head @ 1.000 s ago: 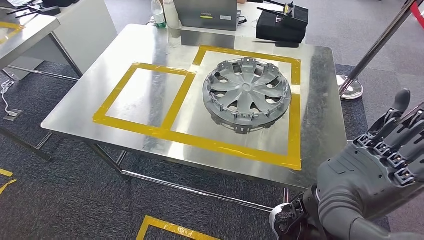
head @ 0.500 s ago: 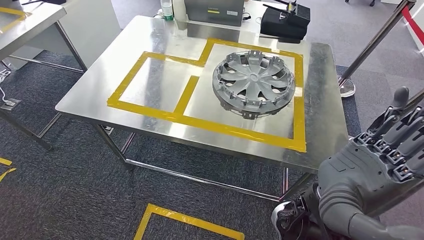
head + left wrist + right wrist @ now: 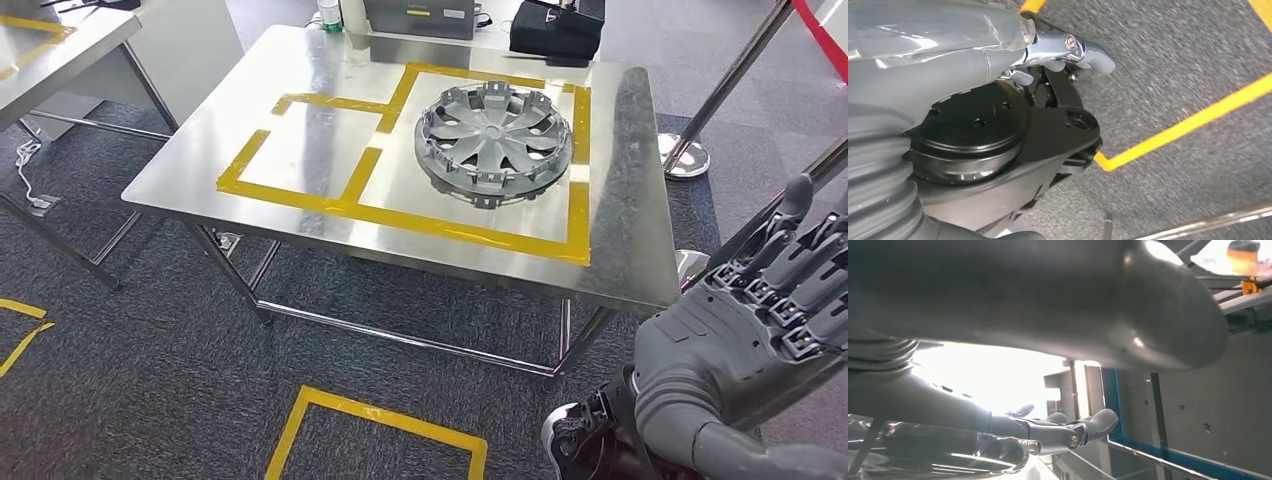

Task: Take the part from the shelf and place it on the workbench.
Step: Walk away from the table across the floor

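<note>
We see the whole picture shift: the camera moves back, so the workbench [image 3: 640, 270] and the hubcap [image 3: 493, 143] sit higher and look smaller now, and more carpet and floor tape [image 3: 372, 418] appear below.

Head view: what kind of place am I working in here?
Likely an indoor robot test or training area: a steel workbench with yellow tape squares, a hubcap on it, taped carpet floor and a barrier post.
</note>
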